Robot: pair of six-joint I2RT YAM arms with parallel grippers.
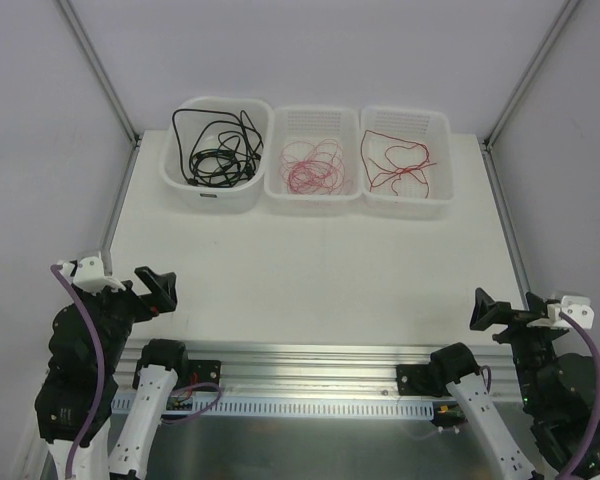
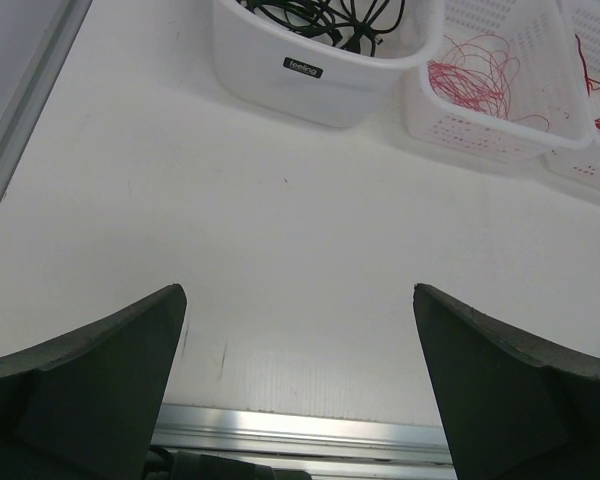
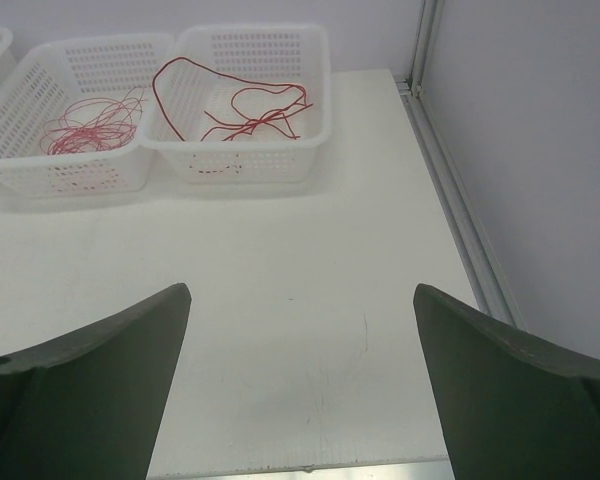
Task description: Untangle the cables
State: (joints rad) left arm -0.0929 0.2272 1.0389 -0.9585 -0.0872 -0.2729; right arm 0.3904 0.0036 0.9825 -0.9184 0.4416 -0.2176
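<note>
Left claw (image 2: 298, 292) and right claw (image 3: 300, 292) wide apart, empty; thin looped cables (image 1: 216, 168) in white plastic baskets (image 1: 313, 200)

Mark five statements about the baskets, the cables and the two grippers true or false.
1. The black cables lie in the left tub. True.
2. The middle basket is empty. False: it holds thin pinkish wires.
3. The red cable lies in the right basket. True.
4. The left gripper holds a cable. False: its jaws stand open with nothing between them.
5. The right gripper has open jaws. True.
</note>
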